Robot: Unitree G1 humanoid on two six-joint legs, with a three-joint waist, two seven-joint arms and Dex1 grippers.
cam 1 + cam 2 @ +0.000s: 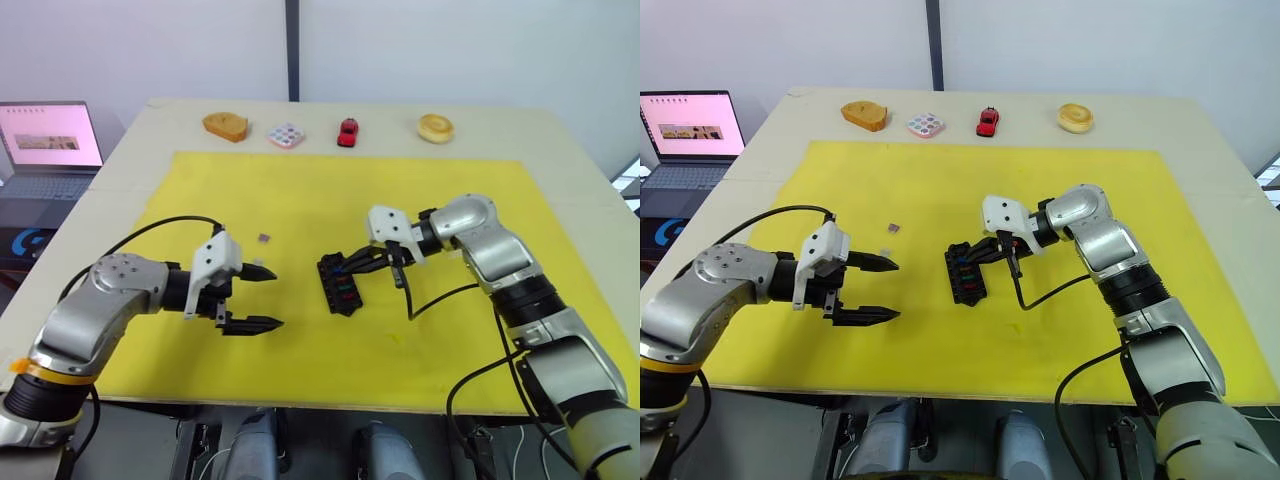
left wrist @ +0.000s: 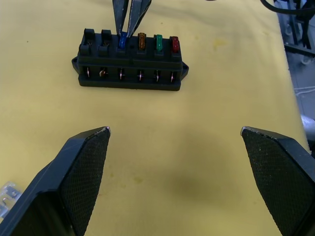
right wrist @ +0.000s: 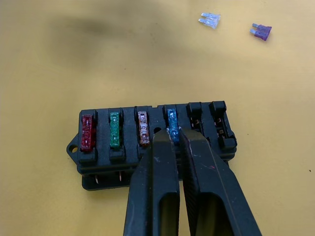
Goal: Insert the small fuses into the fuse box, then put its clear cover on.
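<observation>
Head view: fuse box [image 1: 339, 284] mid yellow mat [image 1: 300, 380]; right gripper [image 1: 345, 263] at its top, left gripper [image 1: 252, 298] wide open, empty, nearby. Left wrist: blue fuse [image 2: 122, 41] pinched; amber, green, red seated; two slots empty. Right wrist: fingers nearly closed on blue fuse; purple fuse [image 3: 261, 31] and clear fuse [image 3: 209, 20] lie loose; cover not spotted.

The right gripper [image 3: 173, 135] sits pinched at the blue fuse [image 3: 172, 119], blocking the fuse box [image 1: 339, 283] from three o'clock. From nine o'clock, bare mat [image 1: 300, 190] lies between the box and the wide-open left gripper [image 1: 254, 297]. At the box's ten o'clock lie a purple fuse [image 3: 261, 31] and seemingly a clear one [image 3: 209, 19].
</observation>
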